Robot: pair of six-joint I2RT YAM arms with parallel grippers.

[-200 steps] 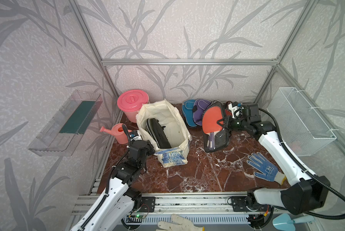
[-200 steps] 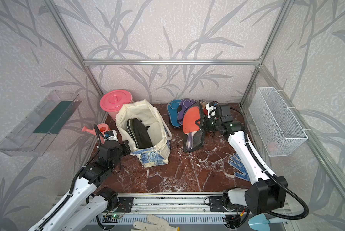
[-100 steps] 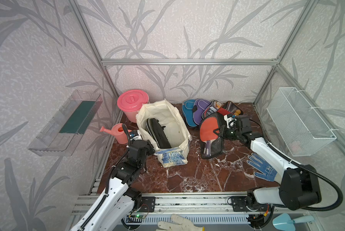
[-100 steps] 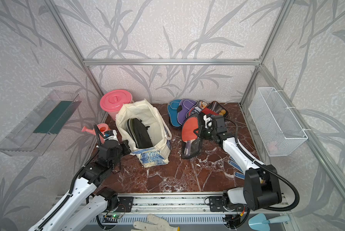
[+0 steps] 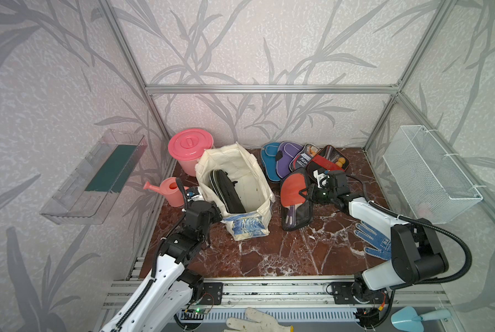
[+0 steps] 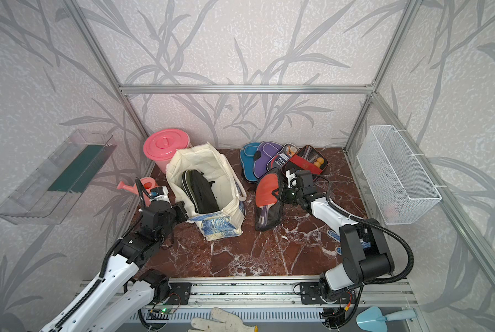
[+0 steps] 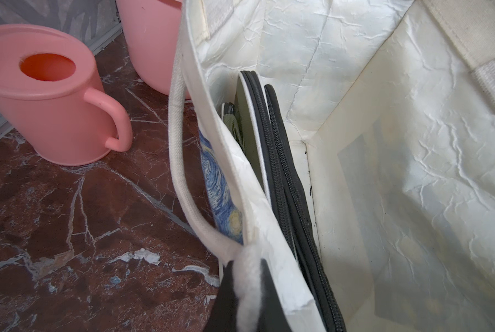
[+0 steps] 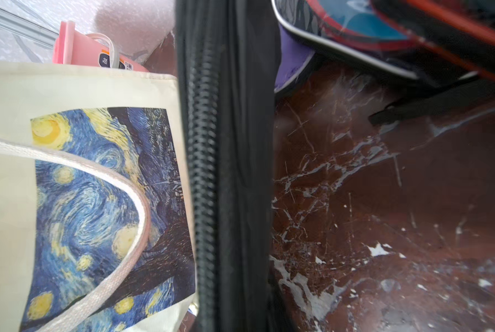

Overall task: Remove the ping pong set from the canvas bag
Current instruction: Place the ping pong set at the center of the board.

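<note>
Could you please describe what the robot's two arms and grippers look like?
The left arm and right arm each have smooth white links joined by bulky black joints, with a black ribbed cable hose looping alongside. The left gripper and right gripper are black, each carrying a small white block at the wrist.

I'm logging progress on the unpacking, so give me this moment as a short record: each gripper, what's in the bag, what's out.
left gripper: shut on canvas bag handle
right gripper: shut on clear case, red paddle inside, on edge beside the bag
in bag: dark zipped cases, upright
out, at back: teal case, purple case, others piled
</note>
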